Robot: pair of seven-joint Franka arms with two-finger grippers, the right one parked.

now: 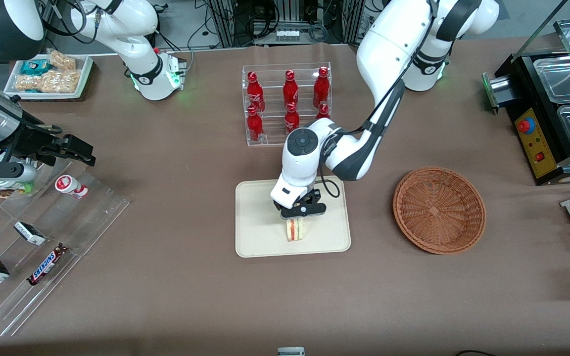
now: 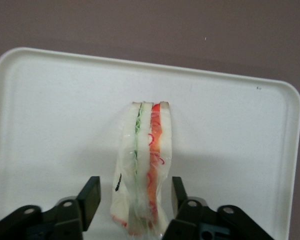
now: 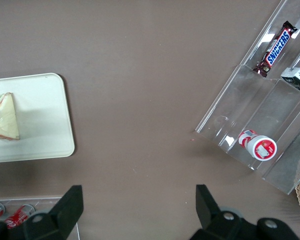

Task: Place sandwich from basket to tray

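Observation:
The sandwich, wrapped in clear film, stands on its edge on the cream tray, near the middle of the tray. My gripper hangs right over it, open. One finger stands on each side of the sandwich, and a gap shows between each pad and the wrap. The wicker basket lies empty beside the tray, toward the working arm's end of the table. The parked arm's wrist view also catches the sandwich on the tray.
A clear rack of red bottles stands farther from the front camera than the tray. A stepped acrylic display with a Snickers bar lies toward the parked arm's end. A black machine sits at the working arm's end.

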